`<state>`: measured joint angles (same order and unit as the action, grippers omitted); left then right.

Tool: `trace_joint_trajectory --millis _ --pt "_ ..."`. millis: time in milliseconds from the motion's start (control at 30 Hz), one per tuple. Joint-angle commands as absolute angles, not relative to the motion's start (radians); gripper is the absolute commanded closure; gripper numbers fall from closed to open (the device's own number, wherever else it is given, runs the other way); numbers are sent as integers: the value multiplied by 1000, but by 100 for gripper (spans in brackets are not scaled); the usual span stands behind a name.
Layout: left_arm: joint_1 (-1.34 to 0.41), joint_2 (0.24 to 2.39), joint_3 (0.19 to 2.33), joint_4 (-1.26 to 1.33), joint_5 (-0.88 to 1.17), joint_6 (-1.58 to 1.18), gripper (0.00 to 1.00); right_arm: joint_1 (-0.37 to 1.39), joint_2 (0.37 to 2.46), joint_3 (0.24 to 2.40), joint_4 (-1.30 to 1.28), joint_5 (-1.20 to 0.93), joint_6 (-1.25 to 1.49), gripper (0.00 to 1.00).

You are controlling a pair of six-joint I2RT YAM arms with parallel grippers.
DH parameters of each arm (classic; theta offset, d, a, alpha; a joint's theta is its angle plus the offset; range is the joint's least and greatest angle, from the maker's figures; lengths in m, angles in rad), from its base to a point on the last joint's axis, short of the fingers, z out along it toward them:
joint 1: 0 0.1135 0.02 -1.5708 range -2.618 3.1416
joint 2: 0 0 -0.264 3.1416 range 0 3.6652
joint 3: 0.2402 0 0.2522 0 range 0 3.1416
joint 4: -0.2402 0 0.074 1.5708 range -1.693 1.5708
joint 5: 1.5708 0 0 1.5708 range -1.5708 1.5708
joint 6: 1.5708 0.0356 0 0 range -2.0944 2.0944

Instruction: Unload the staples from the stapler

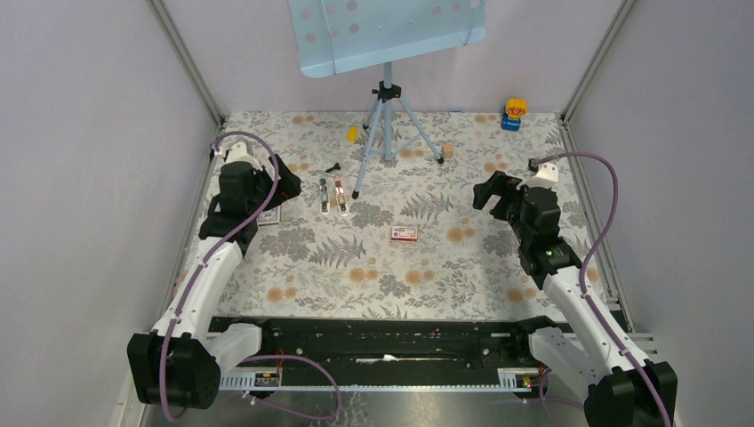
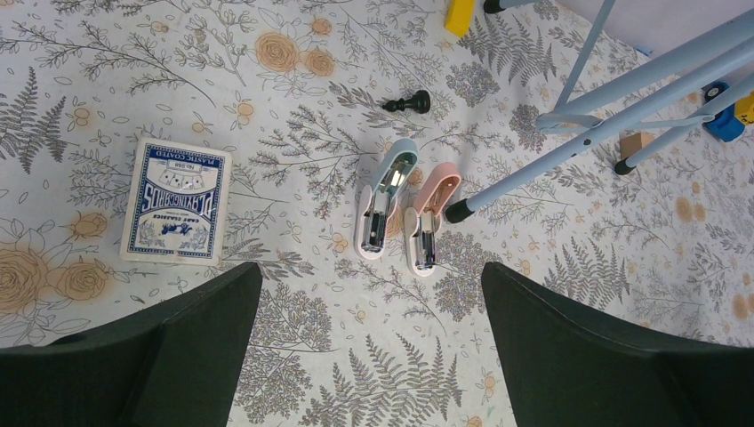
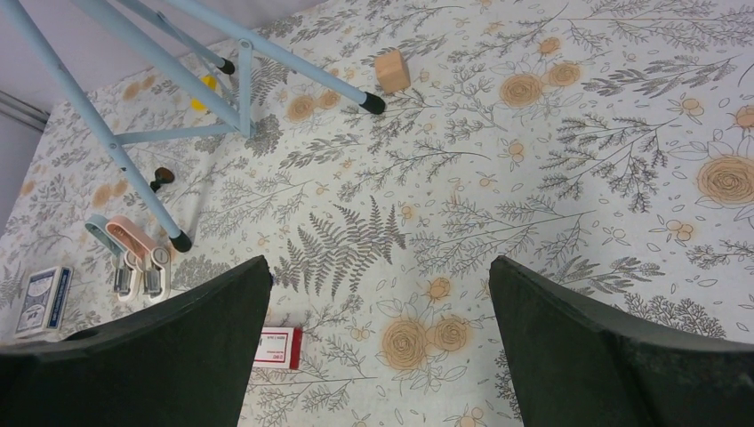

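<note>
Two small staplers lie side by side on the floral cloth, a light blue one (image 2: 385,197) and a pink one (image 2: 428,216). They also show in the top view (image 1: 331,194) and at the left of the right wrist view (image 3: 133,258). My left gripper (image 2: 369,342) is open and empty, hovering just short of the staplers. My right gripper (image 3: 378,342) is open and empty over the cloth to the right. A red and white staple box (image 1: 405,233) lies mid-table and shows partly by my right gripper's left finger (image 3: 277,347).
A blue card deck (image 2: 176,200) lies left of the staplers. A light blue tripod (image 1: 387,124) stands behind them, one foot (image 2: 457,211) close to the pink stapler's side. A black chess pawn (image 2: 408,103), a wooden cube (image 3: 391,70) and a yellow and blue toy (image 1: 513,113) sit farther back.
</note>
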<state>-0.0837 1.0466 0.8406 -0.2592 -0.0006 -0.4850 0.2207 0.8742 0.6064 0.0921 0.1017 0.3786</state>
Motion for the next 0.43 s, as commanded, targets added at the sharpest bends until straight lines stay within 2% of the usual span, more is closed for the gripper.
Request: trace_joint_trajectory --millis 0,400 --pt "-80 1024 833 -189 -5 -465 1 221 857 598 127 140 357 0" --pt "-80 1020 832 -183 -17 -476 1 221 887 599 135 132 364 0"
